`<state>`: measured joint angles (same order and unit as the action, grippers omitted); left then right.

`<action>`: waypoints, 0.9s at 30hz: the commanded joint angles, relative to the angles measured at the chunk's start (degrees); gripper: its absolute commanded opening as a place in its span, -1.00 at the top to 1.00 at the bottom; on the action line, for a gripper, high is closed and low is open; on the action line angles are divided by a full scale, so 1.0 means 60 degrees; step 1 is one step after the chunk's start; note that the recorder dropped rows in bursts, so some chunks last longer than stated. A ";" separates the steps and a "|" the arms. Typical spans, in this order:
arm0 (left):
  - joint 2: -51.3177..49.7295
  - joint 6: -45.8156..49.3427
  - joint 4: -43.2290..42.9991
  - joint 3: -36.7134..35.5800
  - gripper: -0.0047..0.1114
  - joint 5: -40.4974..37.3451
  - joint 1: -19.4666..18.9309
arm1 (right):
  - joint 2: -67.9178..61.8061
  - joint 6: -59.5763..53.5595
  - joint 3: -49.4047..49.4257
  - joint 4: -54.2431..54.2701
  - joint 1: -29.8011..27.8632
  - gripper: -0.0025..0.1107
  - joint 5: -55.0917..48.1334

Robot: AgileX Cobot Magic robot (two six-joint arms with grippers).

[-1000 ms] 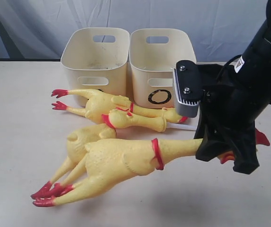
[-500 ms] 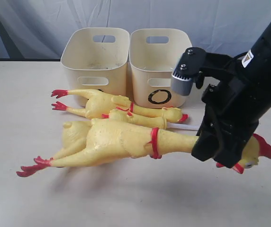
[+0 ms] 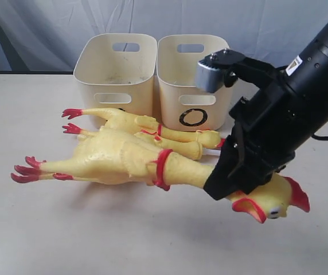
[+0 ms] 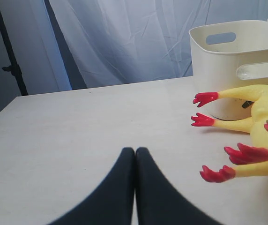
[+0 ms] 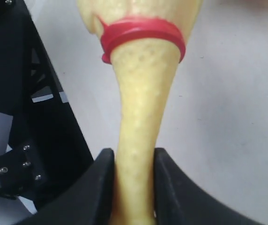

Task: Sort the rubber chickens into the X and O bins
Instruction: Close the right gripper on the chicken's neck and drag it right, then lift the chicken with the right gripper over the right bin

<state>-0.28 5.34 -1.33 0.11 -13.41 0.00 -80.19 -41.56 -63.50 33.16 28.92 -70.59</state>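
The right claw [image 5: 135, 187] pinches a chicken [image 3: 124, 160] by the neck, just headward of its red band [image 3: 163, 167], with the jaws pressed into the soft rubber on both sides. Held so, the bird hangs almost level above the desk [image 3: 38, 240], head [image 3: 270, 203] to the near right and feet [image 3: 29, 171] out to the left. A shadow beneath suggests it is clear of the surface. The neck is probably chosen because it is the narrowest part of a long, floppy body and the jaws can span it.

Behind it a second chicken [image 3: 127, 120] lies on the desk just before the two bins, with another yellow piece [image 3: 178, 149] partly hidden beside it. The O bin [image 3: 195, 80] stands at the far right. The left bin [image 3: 113, 74] is tight against it, its mark covered by the birds.

The left claw [image 4: 135, 161], pressed together and holding nothing, sits low over the desk at the left, near the red feet and out of the way.
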 commanded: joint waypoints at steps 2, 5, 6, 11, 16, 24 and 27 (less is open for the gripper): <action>0.0047 -0.0032 -0.0007 -0.0018 0.91 0.0020 -0.0007 | 0.0115 0.0023 0.0915 0.0407 -0.0022 0.97 0.0105; 0.0047 -0.0032 -0.0007 -0.0018 0.91 0.0020 -0.0007 | 0.0097 0.0023 0.1032 0.0897 -0.0022 0.97 0.0105; 0.0047 -0.0032 -0.0007 -0.0018 0.91 0.0020 -0.0007 | 0.0097 0.0023 0.1032 0.1126 -0.0022 0.97 0.0105; 0.0047 -0.0032 0.0012 -0.0018 0.91 0.0020 -0.0007 | 0.0097 0.0362 0.1032 0.2430 -0.0022 0.97 0.0105; 0.0047 -0.0032 0.0012 -0.0018 0.91 0.0020 -0.0007 | 0.0097 0.2203 0.1150 0.3211 -0.0022 0.97 0.0105; 0.0047 -0.0032 -0.0013 -0.0018 0.91 0.0020 -0.0007 | 0.0097 0.2029 0.1294 0.3883 -0.0042 0.97 0.0105; 0.0047 -0.0032 -0.0013 -0.0018 0.91 0.0020 -0.0007 | 0.0097 0.2029 0.1293 0.3883 -0.0042 0.97 0.0148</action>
<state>-0.28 5.34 -1.33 0.11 -13.41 0.00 -80.08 -28.26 -55.53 54.49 28.92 -70.37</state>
